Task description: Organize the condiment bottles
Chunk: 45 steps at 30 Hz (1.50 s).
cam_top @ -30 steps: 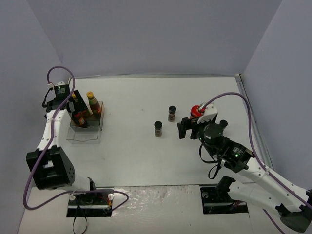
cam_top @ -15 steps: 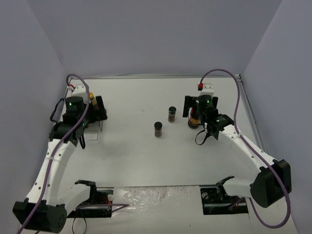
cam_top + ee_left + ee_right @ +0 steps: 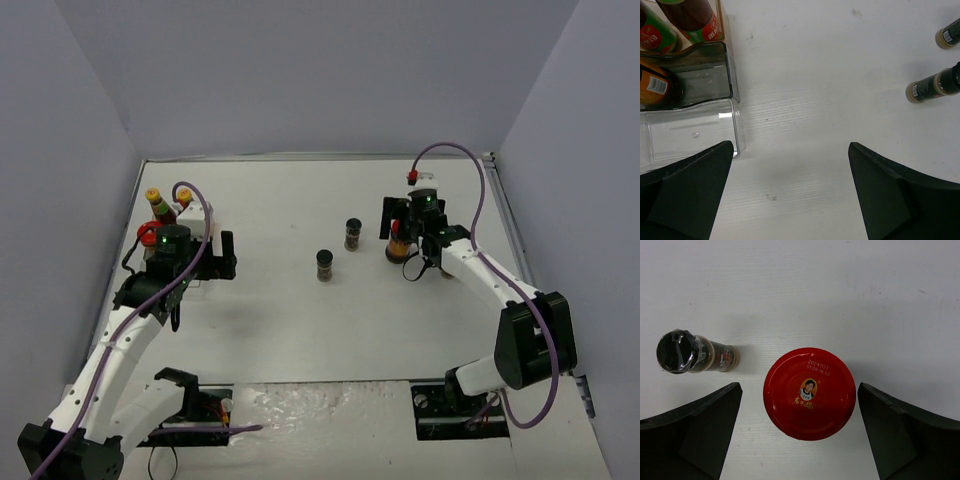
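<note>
White desk (image 3: 300,320) fills my screen, where my right hand (image 3: 411,224) hangs wide open over a red-lidded jar (image 3: 809,393), gripping nothing, my left hand (image 3: 790,147) gapes empty beside the rack (image 3: 732,100) holding two sauce bottles (image 3: 153,198), and two spice jars (image 3: 325,264) stand mid-desk.

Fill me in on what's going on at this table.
Two robot arms appear to be sorting condiment bottles into a clear plastic rack on the left. It holds two tall yellow-capped sauce bottles and a red-lidded jar. The right gripper is open and lined up over a second red-lidded jar, not gripping it. The left gripper, open and empty, hangs over the table beside the rack. Two black-capped spice jars stand loose mid-table.
</note>
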{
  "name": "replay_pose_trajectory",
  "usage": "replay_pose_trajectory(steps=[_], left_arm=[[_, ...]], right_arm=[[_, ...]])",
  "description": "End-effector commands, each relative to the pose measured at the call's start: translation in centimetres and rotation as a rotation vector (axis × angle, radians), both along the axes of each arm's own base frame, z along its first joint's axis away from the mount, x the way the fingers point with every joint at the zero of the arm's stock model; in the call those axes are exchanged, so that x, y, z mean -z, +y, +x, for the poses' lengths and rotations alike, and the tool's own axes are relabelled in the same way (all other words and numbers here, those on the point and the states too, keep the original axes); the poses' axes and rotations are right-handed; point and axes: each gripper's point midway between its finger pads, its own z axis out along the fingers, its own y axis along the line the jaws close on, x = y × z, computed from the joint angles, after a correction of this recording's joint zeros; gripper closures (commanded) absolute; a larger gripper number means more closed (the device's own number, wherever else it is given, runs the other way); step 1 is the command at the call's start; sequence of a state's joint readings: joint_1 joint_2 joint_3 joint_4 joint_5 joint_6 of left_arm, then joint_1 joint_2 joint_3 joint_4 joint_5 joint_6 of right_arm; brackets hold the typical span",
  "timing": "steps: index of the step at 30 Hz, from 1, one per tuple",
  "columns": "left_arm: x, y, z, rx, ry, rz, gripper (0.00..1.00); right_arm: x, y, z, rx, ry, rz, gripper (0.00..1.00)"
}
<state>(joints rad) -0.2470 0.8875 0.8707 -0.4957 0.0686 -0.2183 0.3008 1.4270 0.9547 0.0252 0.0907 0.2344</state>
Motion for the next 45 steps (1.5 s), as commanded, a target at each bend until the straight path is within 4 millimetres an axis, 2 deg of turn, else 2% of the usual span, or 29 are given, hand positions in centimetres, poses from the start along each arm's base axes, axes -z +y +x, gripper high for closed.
replay_pose_trajectory(steps=[1,8,11,13,24,30,32,37,41,42,45], left_arm=[[-3.0,0.2,1.4,-0.016,-0.104,0.010,0.03],[-2.8,0.7,1.4,-0.033,-0.104,0.027,0.03],[-2.8,0.6,1.4,-0.032,-0.102,0.025,0.03],[-2.7,0.6,1.4,-0.031,-0.100,0.023,0.03],[-2.6,0.6,1.5,-0.030,-0.096,0.025,0.03],[-2.4,0.5,1.5,-0.027,-0.088,0.025,0.03],[-2.4,0.5,1.6,-0.029,-0.087,0.025,0.03],[-2.4,0.5,1.6,-0.029,-0.088,0.025,0.03],[-2.5,0.6,1.6,-0.030,-0.091,0.026,0.03],[-2.5,0.5,1.6,-0.030,-0.091,0.026,0.03],[-2.5,0.6,1.6,-0.032,-0.090,0.026,0.03]], right_arm=[[0.8,0.4,1.0,-0.022,-0.025,0.013,0.04],[2.5,0.2,0.8,-0.027,0.000,0.022,0.11],[2.7,0.2,0.8,-0.036,-0.001,0.017,0.24],[2.3,0.1,0.9,-0.039,-0.014,0.013,0.28],[1.4,0.0,1.3,-0.052,-0.050,-0.006,0.25],[1.3,-0.1,1.5,-0.049,-0.058,-0.015,0.30],[1.1,-0.3,1.6,-0.044,-0.065,-0.019,0.38],[0.0,-0.4,1.4,-0.054,-0.087,-0.033,0.73],[-2.9,0.2,0.7,-0.088,-0.140,-0.032,0.96],[-3.8,0.5,0.5,-0.101,-0.158,-0.034,1.00],[-7.0,2.3,-0.6,-0.156,-0.213,-0.040,1.00]])
